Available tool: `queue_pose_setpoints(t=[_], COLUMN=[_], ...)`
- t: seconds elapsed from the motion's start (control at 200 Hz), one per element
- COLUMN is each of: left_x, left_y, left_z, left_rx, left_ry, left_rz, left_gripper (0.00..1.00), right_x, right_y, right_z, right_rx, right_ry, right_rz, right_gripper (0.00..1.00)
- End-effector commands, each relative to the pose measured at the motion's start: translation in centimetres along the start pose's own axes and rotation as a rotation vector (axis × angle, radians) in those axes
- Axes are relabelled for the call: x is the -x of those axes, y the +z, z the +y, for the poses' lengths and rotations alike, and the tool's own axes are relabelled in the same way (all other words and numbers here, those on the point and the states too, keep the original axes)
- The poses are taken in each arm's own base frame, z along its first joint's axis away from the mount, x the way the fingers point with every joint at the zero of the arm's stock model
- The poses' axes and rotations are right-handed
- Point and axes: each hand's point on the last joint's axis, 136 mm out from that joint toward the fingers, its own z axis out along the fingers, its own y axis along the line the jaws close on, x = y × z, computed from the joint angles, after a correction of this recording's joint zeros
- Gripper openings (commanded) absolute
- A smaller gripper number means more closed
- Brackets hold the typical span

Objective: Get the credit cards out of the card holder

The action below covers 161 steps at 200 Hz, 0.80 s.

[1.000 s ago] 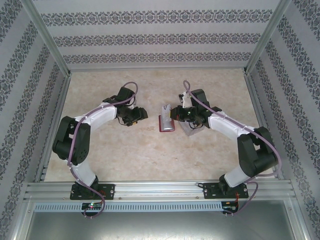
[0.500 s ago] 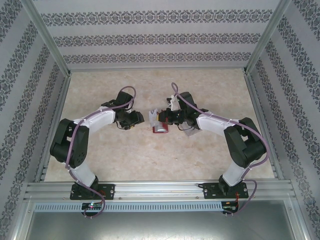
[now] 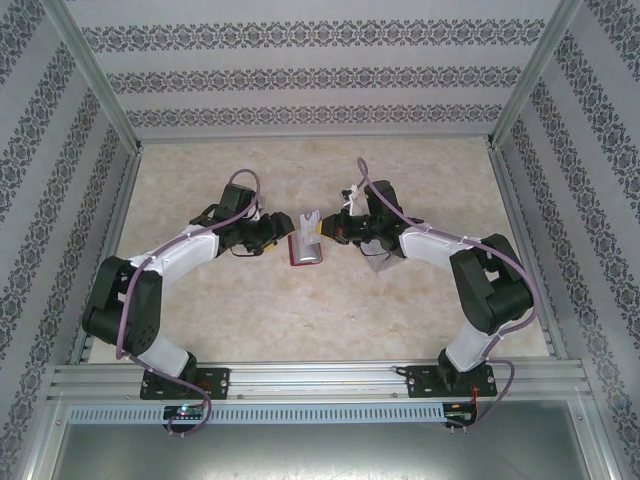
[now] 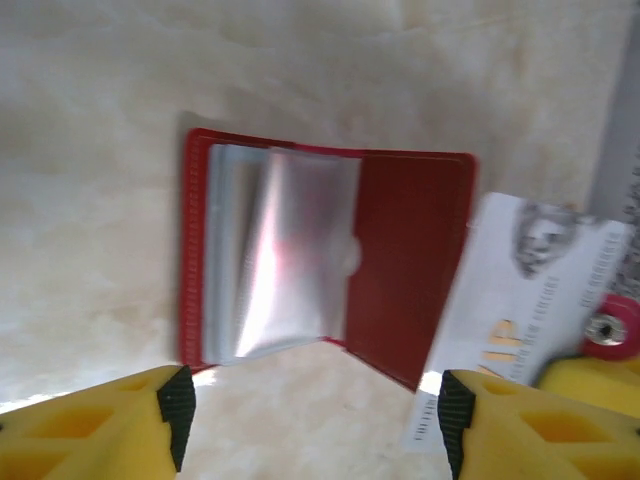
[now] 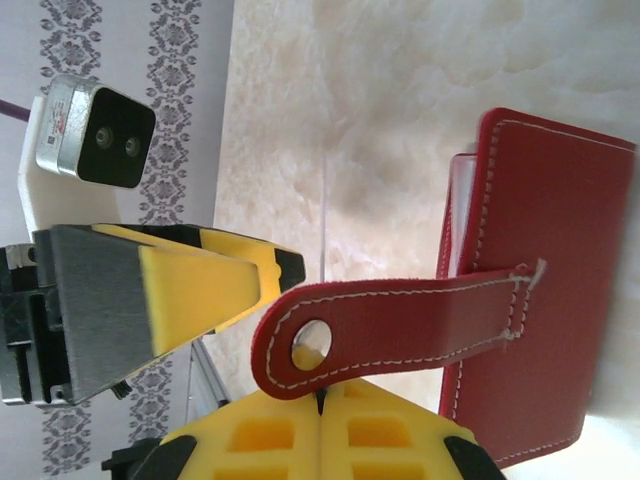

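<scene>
Left wrist view: we see the card holder (image 4: 400, 250) lying open on the marble-look table (image 4: 150, 80) at frame centre, long axis running left to right, clear sleeves on its left half, bare red flap pointing right. Over that right edge tilts a silver card (image 4: 520, 300), pinched by our right gripper (image 5: 320, 405), red tab (image 5: 400, 320) beside. Our left gripper (image 4: 316, 412) hangs spread apart at the lower edge.
</scene>
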Motion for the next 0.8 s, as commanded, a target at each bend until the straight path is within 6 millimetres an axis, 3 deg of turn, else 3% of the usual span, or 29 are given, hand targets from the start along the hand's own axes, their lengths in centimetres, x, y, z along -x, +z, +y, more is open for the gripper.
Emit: queue_pose_setpoints(t=[0.0, 0.185, 0.395, 0.55, 0.799], left_x=[0.6, 0.0, 0.0, 0.1, 0.3], left_y=[-0.7, 0.6, 1.7, 1.3, 0.8], left_z=[-4.5, -5.0, -5.6, -6.7, -6.7], left_rx=[-0.234, -0.305, -0.356, -0.409, -0.418], left_ry=[-0.017, -0.028, 0.007, 0.057, 0.070], left_rz=[0.015, 0.091, 0.140, 0.139, 0.119], left_gripper=[0.74, 0.79, 0.75, 0.59, 0.24], right_x=[0.3, 0.6, 0.6, 0.7, 0.7], right_y=[0.1, 0.3, 0.6, 0.6, 0.6], right_z=[1.0, 1.1, 0.8, 0.5, -0.3], right_rx=[0.080, 0.120, 0.148, 0.154, 0.144], right_ry=[0.009, 0.039, 0.071, 0.089, 0.112], right_rz=[0.005, 0.011, 0.023, 0.020, 0.014], right_gripper=[0.00, 0.00, 0.00, 0.00, 0.00])
